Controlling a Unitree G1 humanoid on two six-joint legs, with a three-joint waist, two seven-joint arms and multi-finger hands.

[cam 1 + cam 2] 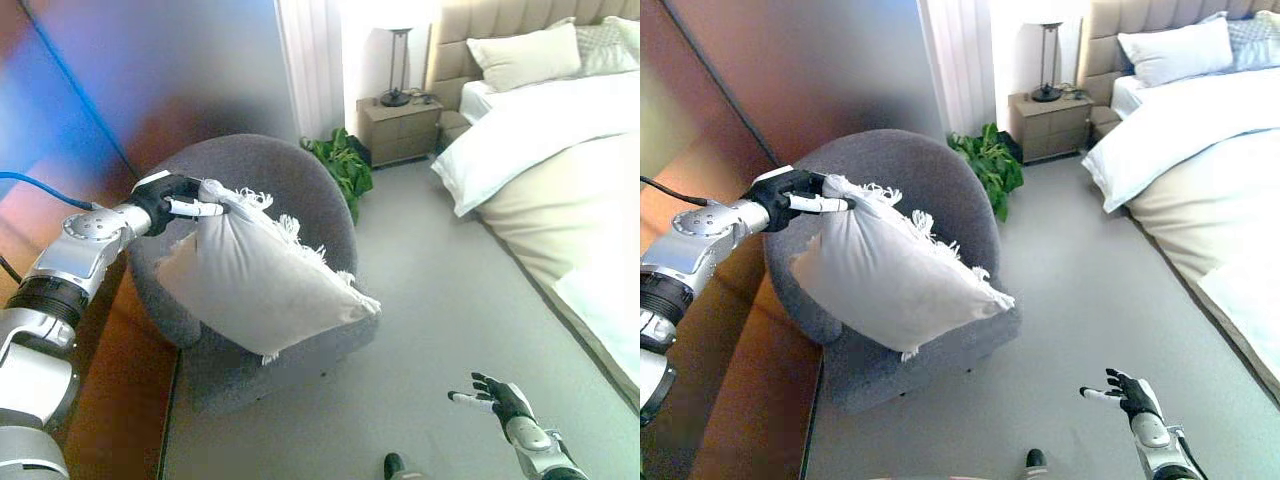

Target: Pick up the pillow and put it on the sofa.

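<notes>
A white fringed pillow (262, 275) hangs by one corner from my left hand (172, 200), whose fingers pinch that corner. The pillow hangs over the seat of a round grey sofa chair (300, 180), its lower edge close to or resting on the seat. It also shows in the right eye view (890, 272), with the left hand (790, 192) at its top left corner. My right hand (500, 398) is low at the bottom right over the floor, fingers spread and empty.
A bed (560, 150) with white covers and pillows fills the right side. A bedside table (400, 128) with a lamp (397, 65) stands at the back. A green plant (345, 165) sits behind the chair. Grey floor (450, 300) lies between chair and bed.
</notes>
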